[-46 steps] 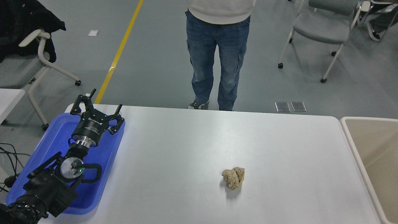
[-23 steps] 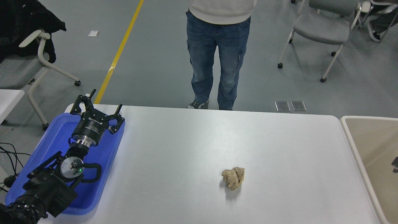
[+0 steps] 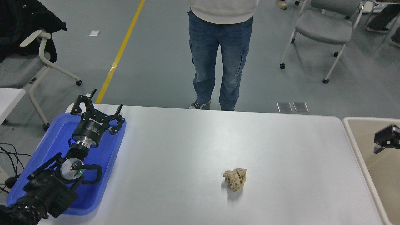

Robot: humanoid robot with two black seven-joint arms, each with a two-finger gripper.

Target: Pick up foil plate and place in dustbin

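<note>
The foil plate is out of view. The dustbin [image 3: 353,137], beige with a pale rounded rim, stands off the table's right end, cut by the picture's edge. A black part of my right gripper [image 3: 387,137] pokes in from the right edge above the dustbin's inside; too little of it shows to read its state or tell whether it holds anything. My left gripper [image 3: 97,106] is parked at the lower left over a blue tray, open and holding nothing.
A small crumpled brown paper ball [image 3: 235,178] lies on the white table [image 3: 193,147], right of centre. The shallow blue tray [image 3: 53,137] sits at the table's left end. A person in jeans [image 3: 220,59] stands at the far side. Chairs stand behind.
A black part of the right arm has come into view at the right edge and moved up and inward over the dustbin. The left arm and paper ball have not moved.
</note>
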